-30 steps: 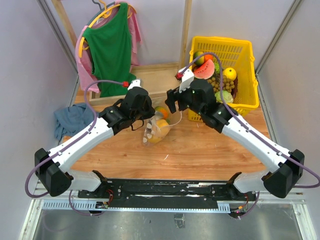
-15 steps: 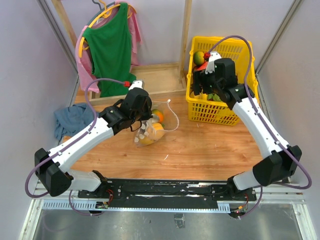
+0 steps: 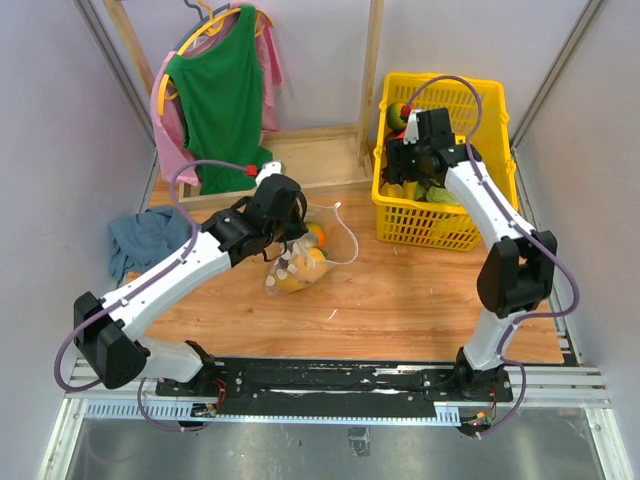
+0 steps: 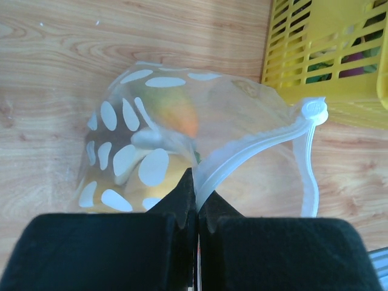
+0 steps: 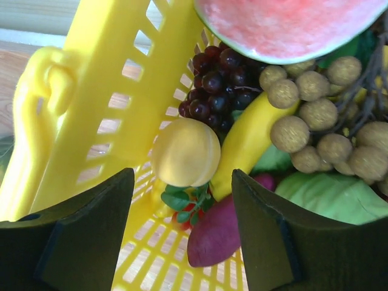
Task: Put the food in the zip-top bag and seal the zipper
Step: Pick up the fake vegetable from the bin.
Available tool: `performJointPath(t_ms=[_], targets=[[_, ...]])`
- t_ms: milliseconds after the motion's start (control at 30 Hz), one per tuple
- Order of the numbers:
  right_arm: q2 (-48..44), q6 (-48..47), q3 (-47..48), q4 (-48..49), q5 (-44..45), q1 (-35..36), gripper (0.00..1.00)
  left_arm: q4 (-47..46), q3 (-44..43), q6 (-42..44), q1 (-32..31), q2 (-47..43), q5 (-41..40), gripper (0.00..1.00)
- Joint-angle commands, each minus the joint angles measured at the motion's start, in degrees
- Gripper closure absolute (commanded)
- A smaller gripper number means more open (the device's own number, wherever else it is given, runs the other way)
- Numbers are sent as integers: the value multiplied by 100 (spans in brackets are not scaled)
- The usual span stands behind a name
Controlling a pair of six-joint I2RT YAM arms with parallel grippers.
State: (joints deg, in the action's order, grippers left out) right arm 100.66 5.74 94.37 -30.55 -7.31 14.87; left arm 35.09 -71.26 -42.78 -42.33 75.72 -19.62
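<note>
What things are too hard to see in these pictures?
- Left wrist view: dotted plastic blurs the fruit inside the zip-top bag; count unclear.
- Right wrist view: the top edge cuts off the watermelon slice.
- Top view: the right arm hides much inside the yellow basket.

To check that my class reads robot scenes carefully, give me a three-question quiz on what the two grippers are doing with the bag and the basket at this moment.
1. True or false: the left gripper is shut on the zip-top bag.
2. Pick one. The right gripper is open above: A the zip-top bag; B the yellow basket; C the blue cloth.
3. In a few words: which fruit shows between the right gripper's fingers in its wrist view?
Key: 1 true. 2 B. 3 the pale yellow round fruit.
</note>
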Motion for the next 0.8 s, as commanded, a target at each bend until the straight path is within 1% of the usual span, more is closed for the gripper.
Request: performJointPath(t_ms=[0, 100, 167, 233, 300, 467, 600, 700, 767], targets=[[607, 152, 506, -340, -418, -97, 35, -236, -194, -707, 40, 114, 0, 100], [948, 266, 619, -443, -637, -134, 35, -365, -158, -1048, 40, 186, -12, 100], [1151, 278, 684, -527, -676, -143, 32, -527, -78, -1127, 40, 267, 120, 100], [1390, 279, 728, -604, -733, -158, 28, -610, -35, -1155, 40, 382, 268, 100], [1602, 287, 791, -749, -752, -180, 25, -620, -23, -1138, 40, 567, 371, 100], [1898, 288, 798, -827, -841, -236, 25, -634, -30, -989, 40, 900, 685, 100], [1943, 282, 790, -876, -781, -270, 29, -519, -144, -838, 40, 1003, 756, 100], [1829, 254, 751, -937, -694, -287, 36, -486, -137, -769, 40, 927, 681, 100], [1660, 233, 677, -936, -662, -298, 44, -457, -134, -693, 40, 861, 632, 100]])
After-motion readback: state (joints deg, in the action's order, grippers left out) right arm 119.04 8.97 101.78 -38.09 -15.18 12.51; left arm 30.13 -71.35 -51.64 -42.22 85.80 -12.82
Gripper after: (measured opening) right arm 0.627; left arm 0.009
